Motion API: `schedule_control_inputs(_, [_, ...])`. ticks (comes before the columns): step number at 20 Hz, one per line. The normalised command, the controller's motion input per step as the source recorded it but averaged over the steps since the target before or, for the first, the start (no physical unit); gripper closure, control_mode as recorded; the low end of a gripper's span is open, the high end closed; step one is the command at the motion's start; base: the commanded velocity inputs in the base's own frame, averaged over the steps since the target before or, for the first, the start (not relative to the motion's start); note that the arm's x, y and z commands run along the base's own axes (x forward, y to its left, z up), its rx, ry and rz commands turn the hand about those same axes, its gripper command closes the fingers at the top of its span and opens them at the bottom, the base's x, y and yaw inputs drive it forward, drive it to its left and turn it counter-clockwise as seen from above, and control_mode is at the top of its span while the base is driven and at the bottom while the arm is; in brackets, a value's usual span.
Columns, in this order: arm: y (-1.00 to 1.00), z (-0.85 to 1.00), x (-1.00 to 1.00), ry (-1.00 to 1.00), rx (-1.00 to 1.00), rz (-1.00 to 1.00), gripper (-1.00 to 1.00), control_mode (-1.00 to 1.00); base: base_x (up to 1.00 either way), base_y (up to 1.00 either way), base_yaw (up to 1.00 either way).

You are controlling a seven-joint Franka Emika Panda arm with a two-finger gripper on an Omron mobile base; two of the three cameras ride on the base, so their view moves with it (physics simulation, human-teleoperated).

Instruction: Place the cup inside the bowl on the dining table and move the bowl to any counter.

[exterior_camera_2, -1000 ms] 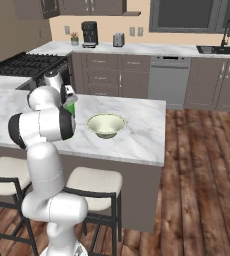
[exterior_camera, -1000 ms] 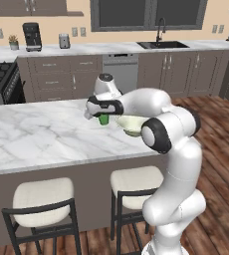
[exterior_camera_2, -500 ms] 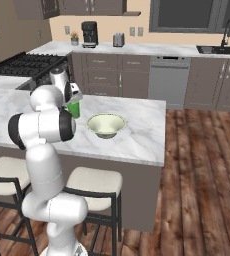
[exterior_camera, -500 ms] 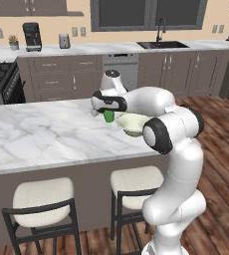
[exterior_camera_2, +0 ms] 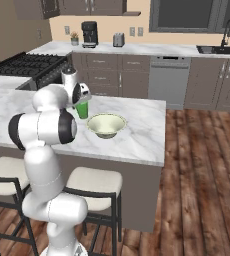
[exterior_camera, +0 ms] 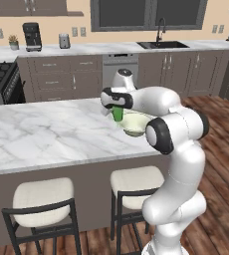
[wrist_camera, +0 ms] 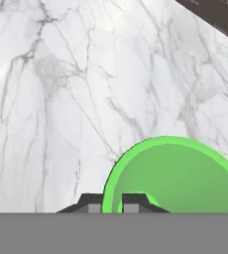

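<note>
The cup [exterior_camera: 118, 113] is gripped by its rim in the gripper [wrist_camera: 112, 202], beside the bowl [exterior_camera_2: 106, 125]. If released short, it may strike the bowl's edge and tip onto the table [exterior_camera: 42, 134].

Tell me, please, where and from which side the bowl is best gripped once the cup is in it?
Probably the bowl rim, from above: it is wide and shallow, so only its thin wall fits between the fingers. Its right-hand side looks best, away from the cup.

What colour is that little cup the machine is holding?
Bright green. The cup shows best in the hand view, held above the white grey-veined marble.
</note>
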Motion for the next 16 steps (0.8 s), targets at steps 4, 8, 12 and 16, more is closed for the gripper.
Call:
schedule_control_inputs(4, [-0.42, 0.0, 0.0, 0.0, 0.0, 0.07, 1.0, -1.0, 0.0, 0.0, 0.0])
schedule_control_inputs(8, [-0.45, -0.07, 0.0, 0.0, 0.0, 0.07, 1.0, -1.0, 0.0, 0.0, 0.0])
schedule_control_inputs(12, [-0.46, -0.12, 0.01, 0.0, 0.0, 0.07, 1.0, -1.0, 0.0, 0.0, 0.0])
schedule_control_inputs(16, [-0.43, -0.1, 0.08, 0.0, 0.0, 0.07, 1.0, -1.0, 0.0, 0.0, 0.0])
